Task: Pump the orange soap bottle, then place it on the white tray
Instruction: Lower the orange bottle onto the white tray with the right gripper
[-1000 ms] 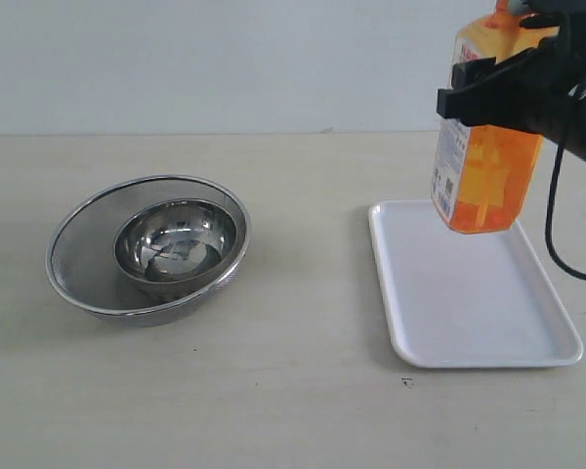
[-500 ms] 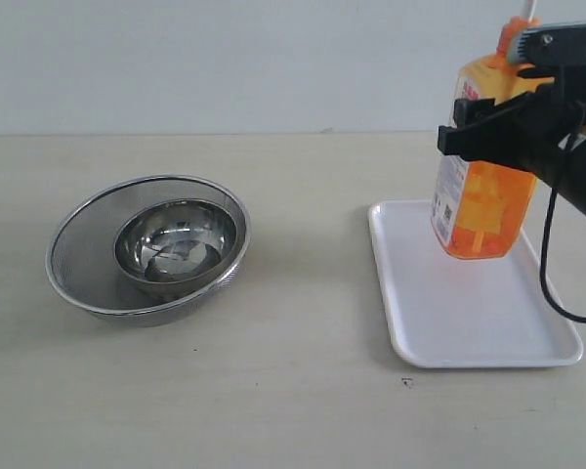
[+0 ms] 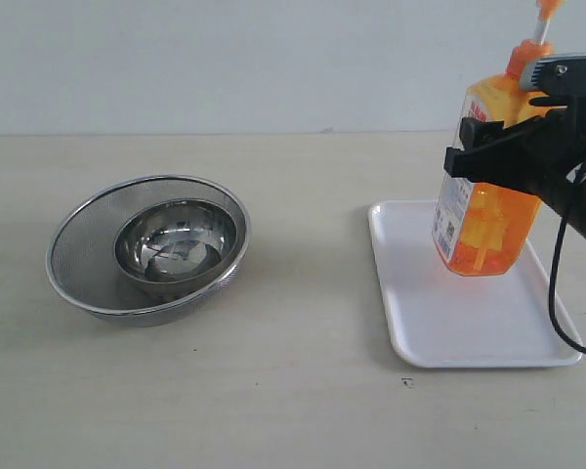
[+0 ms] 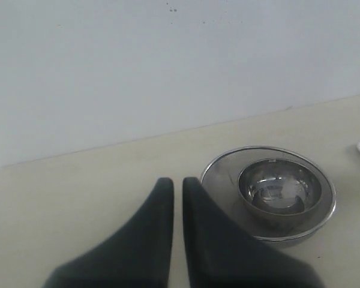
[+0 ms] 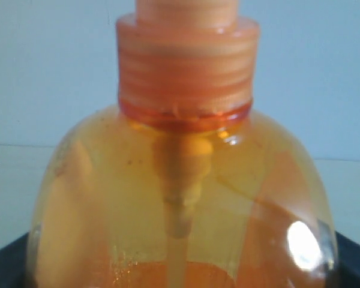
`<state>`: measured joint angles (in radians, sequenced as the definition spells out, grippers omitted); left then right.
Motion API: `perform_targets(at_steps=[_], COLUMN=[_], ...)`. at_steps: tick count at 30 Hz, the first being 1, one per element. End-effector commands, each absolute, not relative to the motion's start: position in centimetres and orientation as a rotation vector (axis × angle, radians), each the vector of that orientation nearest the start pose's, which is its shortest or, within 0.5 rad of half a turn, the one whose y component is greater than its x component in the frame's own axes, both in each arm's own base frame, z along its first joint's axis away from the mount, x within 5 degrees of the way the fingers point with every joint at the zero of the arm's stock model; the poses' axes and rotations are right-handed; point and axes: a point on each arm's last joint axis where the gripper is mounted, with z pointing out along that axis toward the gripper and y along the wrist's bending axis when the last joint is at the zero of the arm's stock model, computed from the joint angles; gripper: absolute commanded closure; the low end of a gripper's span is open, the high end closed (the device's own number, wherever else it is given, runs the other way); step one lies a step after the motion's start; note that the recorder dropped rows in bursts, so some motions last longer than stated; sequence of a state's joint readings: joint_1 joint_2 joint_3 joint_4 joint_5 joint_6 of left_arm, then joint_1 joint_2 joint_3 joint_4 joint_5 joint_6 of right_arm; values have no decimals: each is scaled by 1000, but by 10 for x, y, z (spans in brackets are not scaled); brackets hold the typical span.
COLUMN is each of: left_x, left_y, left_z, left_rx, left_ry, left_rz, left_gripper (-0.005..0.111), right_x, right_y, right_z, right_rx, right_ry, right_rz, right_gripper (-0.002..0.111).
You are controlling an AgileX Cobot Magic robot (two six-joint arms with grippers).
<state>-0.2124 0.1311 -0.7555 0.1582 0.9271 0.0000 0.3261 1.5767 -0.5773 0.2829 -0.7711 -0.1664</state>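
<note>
While the pale table point(image 3: 293, 391) looks as it did a second ago, the load above it has come down. The white tray point(image 3: 469, 332) lies flat on the right side of the exterior view, in the same spot as before. Well apart to the left, the mesh strainer point(image 3: 78, 234) has not moved, and the steel bowl point(image 3: 176, 239) sits inside it as it did.

The orange soap bottle point(image 3: 483, 230) hangs over the tray's far half, tilted slightly and clearly lower than a second ago. Its base is now close to the tray's surface, and whether the two touch cannot be told. Its white stem and orange pump head point(image 3: 544, 8), cut off by the frame's top edge earlier, now show.

The right gripper point(image 3: 498, 151) pinches the bottle's upper body, black fingers clamped across its flat sides. The right wrist view is filled by the bottle's shoulder and ribbed collar point(image 5: 186, 66). The left gripper point(image 4: 177, 198) is held clear of the work, facing the strainer, its jaws pressed nearly together on nothing.
</note>
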Motion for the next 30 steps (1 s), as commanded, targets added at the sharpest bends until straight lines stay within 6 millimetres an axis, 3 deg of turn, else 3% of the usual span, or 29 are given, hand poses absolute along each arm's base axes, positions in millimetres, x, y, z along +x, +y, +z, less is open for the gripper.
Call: perform_targets(at_steps=[1,14,30], left_x=[-9,-9,-10], left_y=[13,13,11], left_z=[358,358,358], left_rx=[182,182,183], left_ry=[1768,1769,1773], left_rz=[4,-1,-31], left_gripper=[102,102,102], right_x=[291,281,284], right_y=[77,73,74], right_z=[224,216,210], right_rx=[-102,-97,-80], right_ry=[1592,1570,1575], right_rz=[79,74,97], right_gripper=[108,108,108])
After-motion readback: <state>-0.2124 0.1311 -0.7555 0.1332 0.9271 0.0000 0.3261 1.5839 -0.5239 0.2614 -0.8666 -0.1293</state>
